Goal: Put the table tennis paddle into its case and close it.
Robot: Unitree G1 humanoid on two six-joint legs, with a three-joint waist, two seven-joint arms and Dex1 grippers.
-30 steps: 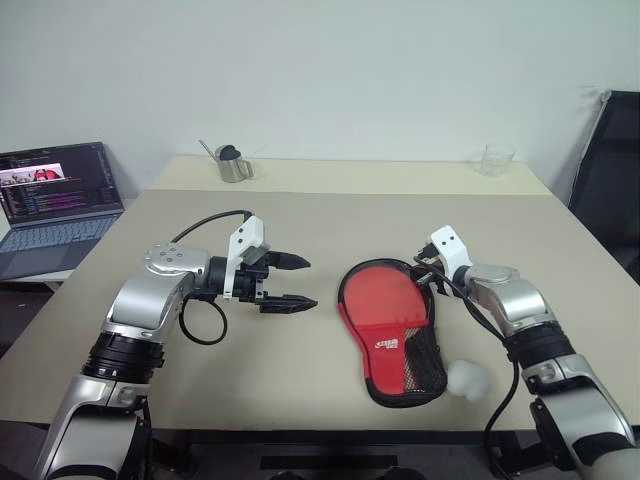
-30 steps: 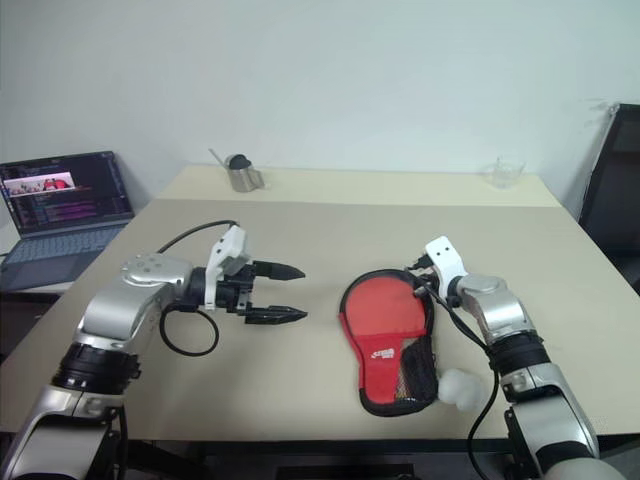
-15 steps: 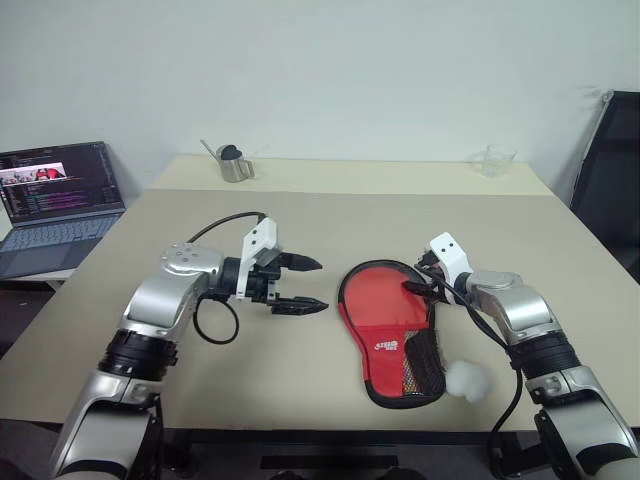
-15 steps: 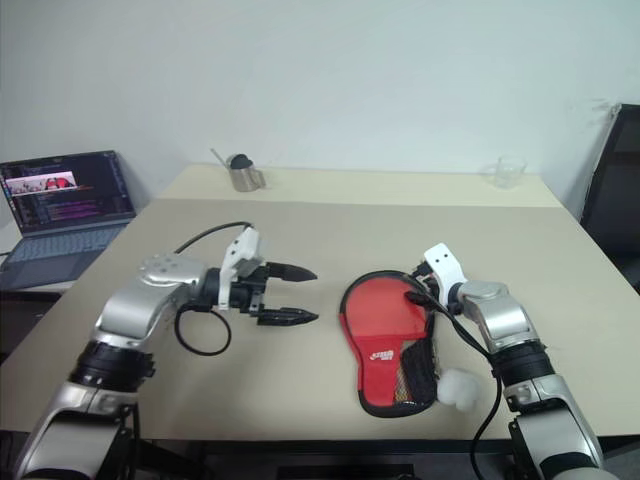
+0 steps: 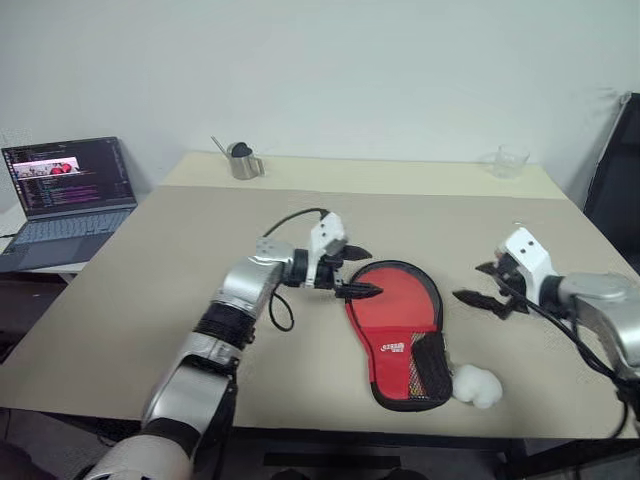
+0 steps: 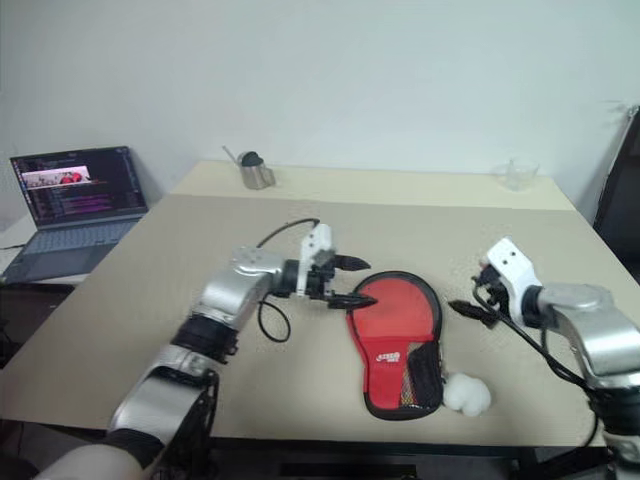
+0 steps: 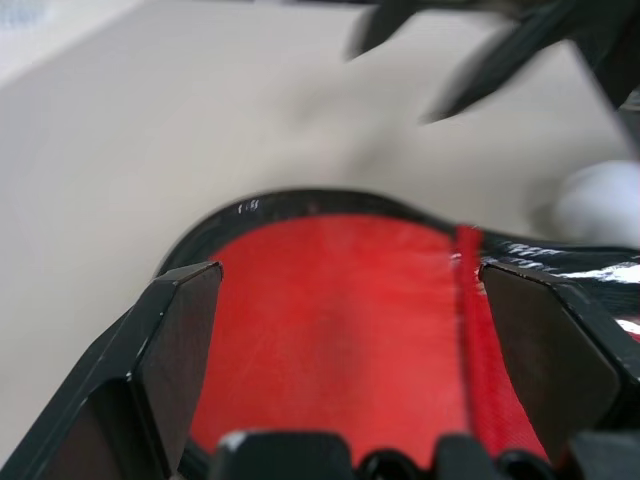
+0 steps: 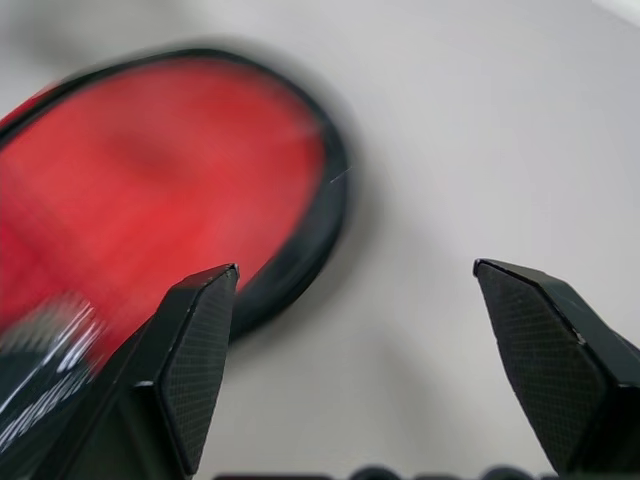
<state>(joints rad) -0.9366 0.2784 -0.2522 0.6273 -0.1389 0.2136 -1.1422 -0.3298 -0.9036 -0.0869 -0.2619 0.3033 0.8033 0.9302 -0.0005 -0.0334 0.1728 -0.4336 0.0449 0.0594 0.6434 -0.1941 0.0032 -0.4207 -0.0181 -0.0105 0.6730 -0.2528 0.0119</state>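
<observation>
The case (image 5: 395,322) lies flat on the table, red side up, with a white logo and a black mesh pocket at its narrow end. A white ball (image 5: 477,386) rests beside that end. The table tennis paddle is hidden. My left gripper (image 5: 372,272) is open at the case's round upper-left rim, its fingers (image 7: 180,340) straddling the red fabric (image 7: 340,330). My right gripper (image 5: 467,282) is open and empty, off the case's right side and clear of it. The right wrist view shows the case's rim (image 8: 300,240) ahead of that gripper (image 8: 355,265).
An open laptop (image 5: 65,195) sits at the far left. A metal cup (image 5: 240,162) and a clear glass (image 5: 508,160) stand on the back table. A black chair (image 5: 615,170) is at the right edge. The case lies close to the table's front edge (image 5: 330,425).
My right gripper opened, came off the case's right rim and drew back to the right. My left gripper moved right up to the case's rim. The head view itself has shifted.
</observation>
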